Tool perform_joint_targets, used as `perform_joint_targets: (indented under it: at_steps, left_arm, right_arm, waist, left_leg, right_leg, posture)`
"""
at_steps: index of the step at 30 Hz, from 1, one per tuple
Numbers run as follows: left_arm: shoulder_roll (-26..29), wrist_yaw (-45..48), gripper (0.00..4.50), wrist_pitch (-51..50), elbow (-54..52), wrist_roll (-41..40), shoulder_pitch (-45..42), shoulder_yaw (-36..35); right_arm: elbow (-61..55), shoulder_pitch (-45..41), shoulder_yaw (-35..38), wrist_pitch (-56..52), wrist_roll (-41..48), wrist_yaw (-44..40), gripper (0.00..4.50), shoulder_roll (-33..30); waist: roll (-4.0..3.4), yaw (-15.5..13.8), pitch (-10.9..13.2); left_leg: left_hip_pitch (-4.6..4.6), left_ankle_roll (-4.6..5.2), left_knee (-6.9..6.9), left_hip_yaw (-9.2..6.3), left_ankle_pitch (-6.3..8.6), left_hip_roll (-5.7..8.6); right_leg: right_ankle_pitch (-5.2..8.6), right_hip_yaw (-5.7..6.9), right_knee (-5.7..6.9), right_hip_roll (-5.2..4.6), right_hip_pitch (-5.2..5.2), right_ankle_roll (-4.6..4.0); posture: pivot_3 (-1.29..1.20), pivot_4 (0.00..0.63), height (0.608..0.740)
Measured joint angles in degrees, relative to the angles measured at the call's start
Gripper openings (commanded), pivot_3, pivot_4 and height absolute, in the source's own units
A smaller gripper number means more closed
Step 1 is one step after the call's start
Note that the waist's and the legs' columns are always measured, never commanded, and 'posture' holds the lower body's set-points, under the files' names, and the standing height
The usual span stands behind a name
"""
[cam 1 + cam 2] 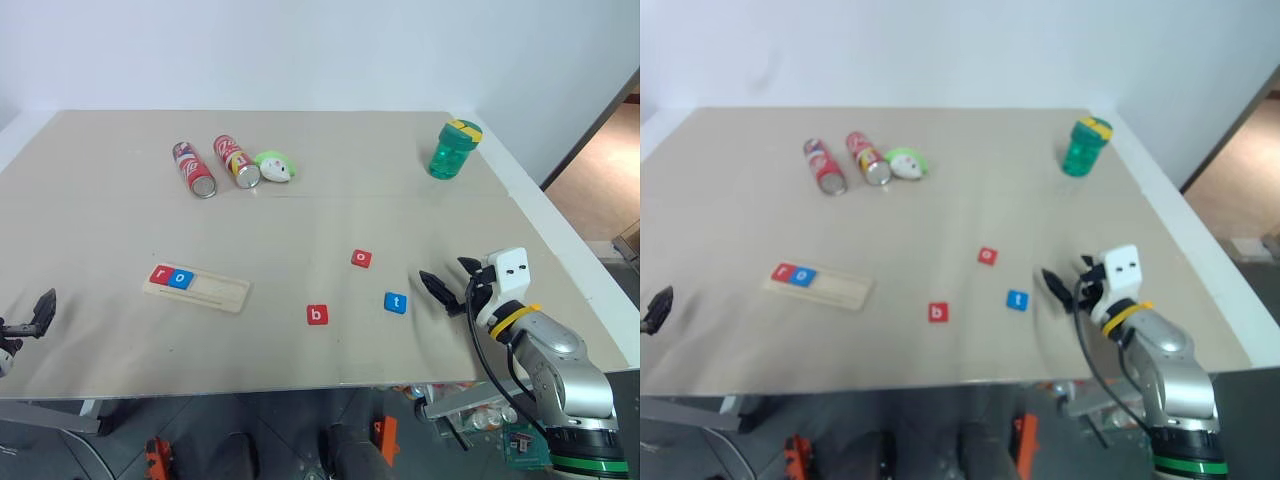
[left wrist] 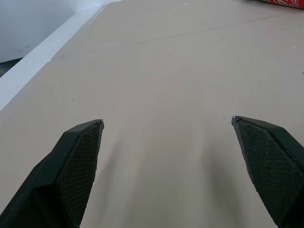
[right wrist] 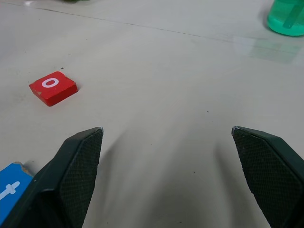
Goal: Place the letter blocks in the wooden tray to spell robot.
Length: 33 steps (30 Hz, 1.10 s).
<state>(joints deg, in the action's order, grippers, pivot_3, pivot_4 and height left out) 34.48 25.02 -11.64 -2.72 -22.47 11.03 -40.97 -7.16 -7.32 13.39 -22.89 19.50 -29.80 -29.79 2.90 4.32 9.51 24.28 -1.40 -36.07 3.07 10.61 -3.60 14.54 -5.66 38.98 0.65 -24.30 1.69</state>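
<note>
So the wooden tray [image 1: 196,289] sits on the left half of the table [image 1: 300,220], angled a bit, and it's already got two tiles at its left end: a red r block [image 1: 160,275] and a blue o block [image 1: 181,279], touching each other side by side. Makes sense, since the word fills left to right, so the rest of the groove is open for b, o, t.

Those three lie loose on the table, well apart from the tray. The red b block [image 1: 317,315] is nearest the tray, the red o block [image 1: 361,259] is further back, and the blue t block [image 1: 395,302] is just beside the right gripper [image 1: 447,285].

That gripper hangs low over the table with its fingers spread wide and nothing between them. In its wrist view the t tile peeks in right next to one finger and the red o sits ahead, so I'd guess it's lining up on one of those. By spelling order b should go next, though, and that one's further from it.

The left gripper [image 1: 38,315] is way off at the left table edge, also spread wide and empty, pointing over bare tabletop. Looks parked out of the way.

Two red cans [image 1: 215,165], a green-and-white thing [image 1: 275,166] and a green bottle [image 1: 452,149] sit at the back, not involved.
</note>
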Motion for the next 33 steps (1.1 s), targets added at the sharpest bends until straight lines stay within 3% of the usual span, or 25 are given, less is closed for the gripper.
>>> perform_joint_targets:
  at_steps: [15, 23, 27, 33]
  left_arm:
    - [3.5, 8.7, 4.50, 4.4, 4.2, 0.3, -5.2, 6.3]
    - [16.4, 35.1, 4.50, 3.8, -0.3, -0.3, -21.1, 27.5]
    - [17.7, 49.2, 4.50, 8.3, 8.9, 2.9, -30.9, 38.4]
    - [14.4, 61.1, 4.50, 15.4, 24.8, 8.5, -45.8, 47.6]
  right_arm:
    - [2.6, -2.2, -0.4, 0.6, 1.4, -5.9, 4.49, -0.7]
    - [2.2, -15.1, -8.6, -2.9, 9.6, -28.2, 4.49, -7.2]
    - [3.5, -16.7, -16.0, -1.5, 8.3, -35.3, 4.49, -6.9]
    - [4.8, -19.6, -18.1, -0.3, 7.0, -36.2, 4.49, -5.1]
  waist:
    - [0.00, 0.0, 0.0]
    - [-0.06, -0.1, 0.0]
    - [-0.09, 0.0, 0.1]
    - [-0.12, -0.5, 0.1]
  left_leg:
    - [0.00, 0.00, 0.01, 0.00, 0.00, 0.01]
    - [-0.07, 0.09, -0.01, 0.02, -0.10, 0.04]
    - [0.08, 0.10, 0.15, -0.08, -0.05, 0.01]
    - [0.32, 0.12, 0.07, -0.24, 0.00, 0.02]
  right_leg:
    - [-0.03, 0.02, 0.01, 0.03, 0.02, 0.04]
    - [-0.09, 0.02, -0.01, 0.04, 0.10, 0.00]
    - [-0.05, 0.06, 0.04, 0.20, -0.09, 0.16]
    - [-0.01, 0.16, 0.09, 0.28, -0.21, 0.09]
  posture:
    - [0.00, 0.150, 0.739]
    - [0.00, 0.150, 0.739]
    - [0.00, 0.150, 0.739]
    - [0.00, 0.150, 0.739]
